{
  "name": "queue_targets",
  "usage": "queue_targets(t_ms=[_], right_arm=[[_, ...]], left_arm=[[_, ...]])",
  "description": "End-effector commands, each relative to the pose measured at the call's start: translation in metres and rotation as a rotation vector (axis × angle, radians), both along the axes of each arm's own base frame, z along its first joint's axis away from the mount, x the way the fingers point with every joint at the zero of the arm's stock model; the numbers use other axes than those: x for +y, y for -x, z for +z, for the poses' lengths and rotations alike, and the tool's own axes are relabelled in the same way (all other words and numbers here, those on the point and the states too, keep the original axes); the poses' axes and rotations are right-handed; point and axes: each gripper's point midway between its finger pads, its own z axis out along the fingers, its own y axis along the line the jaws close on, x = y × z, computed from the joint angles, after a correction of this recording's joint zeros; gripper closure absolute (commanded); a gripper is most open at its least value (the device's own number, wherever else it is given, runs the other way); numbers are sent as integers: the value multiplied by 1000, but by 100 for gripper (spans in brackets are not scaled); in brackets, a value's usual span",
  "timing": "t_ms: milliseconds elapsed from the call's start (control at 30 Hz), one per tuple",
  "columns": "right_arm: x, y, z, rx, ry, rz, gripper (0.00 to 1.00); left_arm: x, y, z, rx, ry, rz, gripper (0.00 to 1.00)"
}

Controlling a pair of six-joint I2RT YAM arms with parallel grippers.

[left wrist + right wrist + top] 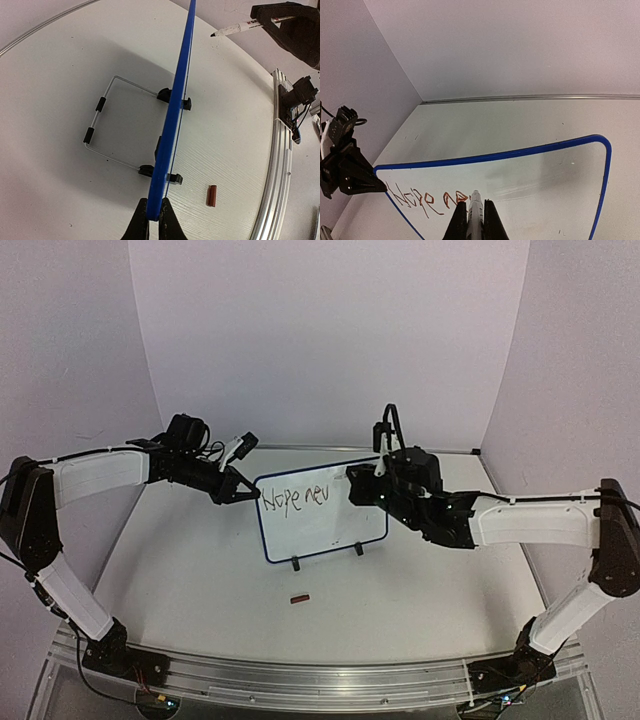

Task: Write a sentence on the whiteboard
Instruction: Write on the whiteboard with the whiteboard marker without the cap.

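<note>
Two claws are engaged at the whiteboard [325, 520], which stands upright near the middle of the table [200, 580] on two black feet.

1. Left claw [243, 490]: I read it as clamped on the left edge of the board's blue frame. The left wrist view shows the board edge-on [177, 100], with the frame pinched between the two fingers of the claw [154, 212].
2. Right claw [358, 488]: it is closed around a marker [476, 216], which sits between the fingers [475, 205] with its tip pointing at the writing face [530, 180].
3. Marker tip: in the left wrist view the marker [242, 27] shows a small gap between tip and board.
4. Sentence [295, 498]: it is incomplete. I can read "Hope nev" in one line along the upper left of the face. In the right wrist view the letters [425, 200] run up to just beside the marker tip.
5. Support: a wire stand [100, 125] extends behind the board.
6. A small brown block [299, 598] lies on the table in front of the board, apart from it [212, 195].
</note>
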Motion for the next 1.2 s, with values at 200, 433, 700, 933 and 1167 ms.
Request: queue_targets(t_ms=[200, 433, 700, 933, 1167], right_arm=[[10, -12, -17, 38, -7, 16, 100], [14, -14, -20, 39, -4, 18, 100], [9, -19, -22, 35, 7, -21, 100], [-1, -20, -23, 38, 26, -62, 100], [-8, -20, -18, 26, 27, -89, 100]], left_arm=[[4, -7, -13, -33, -63, 19, 100], [4, -7, -12, -33, -63, 20, 100], [4, -7, -13, -33, -65, 19, 100], [4, -7, -14, -32, -65, 18, 100], [4, -7, -14, -30, -65, 19, 100]])
